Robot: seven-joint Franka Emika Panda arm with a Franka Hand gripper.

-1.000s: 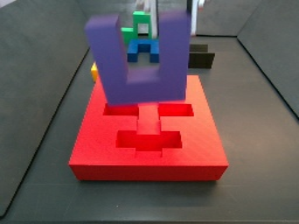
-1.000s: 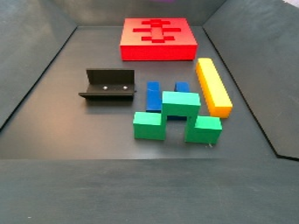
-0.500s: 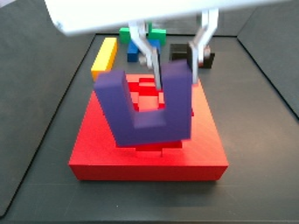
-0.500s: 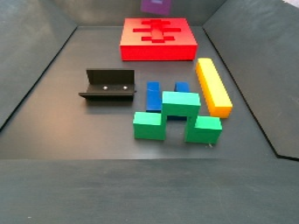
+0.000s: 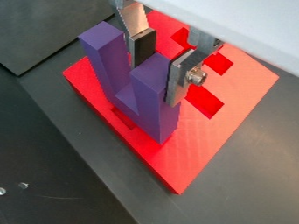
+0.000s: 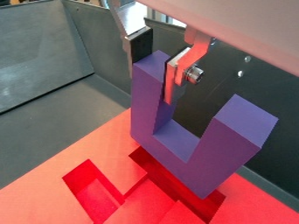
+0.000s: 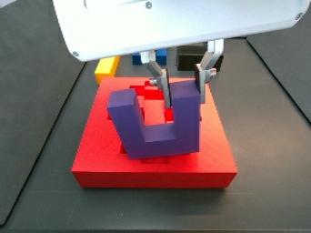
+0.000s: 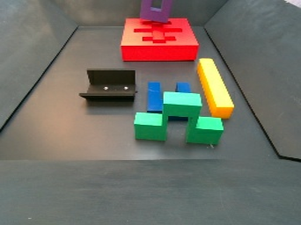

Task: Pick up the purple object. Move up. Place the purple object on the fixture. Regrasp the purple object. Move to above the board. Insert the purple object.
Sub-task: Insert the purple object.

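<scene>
The end effector [image 7: 177,80] pinches one prong of the purple object [image 7: 155,120] just above the board [image 7: 97,160], so the insertion step appears in hand, and the next move calls for lowering its base squarely into a recess.

The gripper [image 7: 180,76] stands over the board [image 7: 97,159], its jaws clamped on one prong of the purple object [image 7: 152,123], whose base sits down at the board's top. In a side view the board [image 8: 135,51] lies at twelve o'clock, the fixture [image 8: 109,85] at nine, a long bar [image 8: 214,85] at three, and a cluster of blocks [image 8: 179,116] toward five, just beside the bar.
</scene>
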